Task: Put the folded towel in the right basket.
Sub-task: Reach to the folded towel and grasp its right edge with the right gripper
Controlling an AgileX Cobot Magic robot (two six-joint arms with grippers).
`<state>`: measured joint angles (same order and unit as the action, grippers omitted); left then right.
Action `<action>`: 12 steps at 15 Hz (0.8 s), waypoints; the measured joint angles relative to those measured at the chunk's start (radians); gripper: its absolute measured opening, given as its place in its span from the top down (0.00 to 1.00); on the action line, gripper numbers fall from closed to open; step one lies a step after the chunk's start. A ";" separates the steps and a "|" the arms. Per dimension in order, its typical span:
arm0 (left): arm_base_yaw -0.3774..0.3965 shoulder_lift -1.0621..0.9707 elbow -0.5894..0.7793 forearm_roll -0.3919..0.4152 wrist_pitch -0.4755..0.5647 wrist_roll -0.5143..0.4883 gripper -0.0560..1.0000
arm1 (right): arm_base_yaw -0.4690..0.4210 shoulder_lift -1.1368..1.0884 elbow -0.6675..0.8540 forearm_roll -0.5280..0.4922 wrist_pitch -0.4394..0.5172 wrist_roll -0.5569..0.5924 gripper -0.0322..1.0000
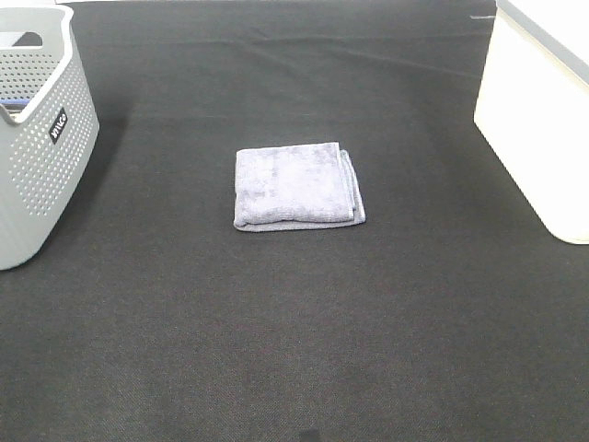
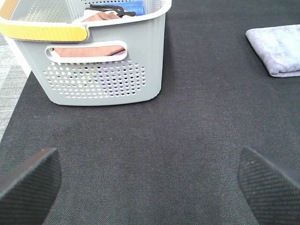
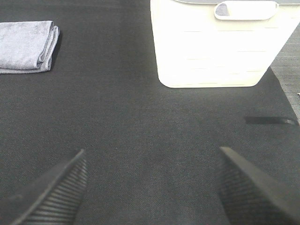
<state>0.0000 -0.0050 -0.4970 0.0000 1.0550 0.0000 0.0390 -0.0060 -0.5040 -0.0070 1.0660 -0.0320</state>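
A folded lavender-grey towel (image 1: 295,186) lies flat in the middle of the black mat. It also shows in the left wrist view (image 2: 277,49) and in the right wrist view (image 3: 27,45). The right basket (image 1: 541,110) is plain white and stands at the right edge; the right wrist view shows its side and handle slot (image 3: 220,44). Neither arm shows in the high view. My left gripper (image 2: 149,180) is open and empty over bare mat. My right gripper (image 3: 152,187) is open and empty over bare mat, apart from towel and basket.
A grey perforated basket (image 1: 37,138) stands at the left edge; the left wrist view shows it (image 2: 101,65) with a yellow-taped rim and pink and blue cloths inside. A strip of black tape (image 3: 270,120) lies on the mat near the white basket.
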 joint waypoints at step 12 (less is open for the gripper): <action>0.000 0.000 0.000 0.000 0.000 0.000 0.03 | 0.000 0.000 0.000 0.000 0.000 0.000 0.27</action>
<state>0.0000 -0.0050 -0.4970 0.0000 1.0550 0.0000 0.0390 -0.0060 -0.5040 -0.0070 1.0660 -0.0320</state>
